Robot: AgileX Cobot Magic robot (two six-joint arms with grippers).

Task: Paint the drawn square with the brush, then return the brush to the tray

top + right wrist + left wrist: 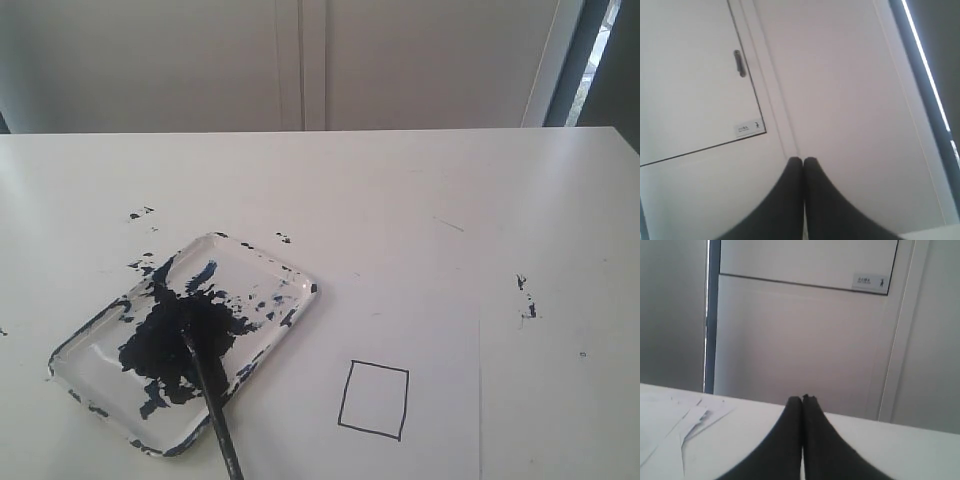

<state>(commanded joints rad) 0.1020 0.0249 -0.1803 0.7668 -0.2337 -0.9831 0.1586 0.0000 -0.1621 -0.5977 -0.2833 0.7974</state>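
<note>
The clear tray [280, 262], smeared with a big dark blue-black blotch, lies at the left front of the white table. The black-handled brush [212, 395] rests with its bristles in the blotch and its handle running out over the tray's front rim. The drawn square [374, 399], thin black outline with a white inside, sits to the right of the tray on a white sheet. Neither gripper shows in the exterior view. My left gripper [802, 399] is shut with nothing between its fingers, pointing over the table at a wall. My right gripper [803, 160] is shut and empty, aimed at a cabinet door.
Small dark paint specks [141, 213] dot the table behind the tray, and more specks [525, 297] lie at the right. Loose white papers [670, 425] lie on the table in the left wrist view. A white wall stands behind the table's far edge.
</note>
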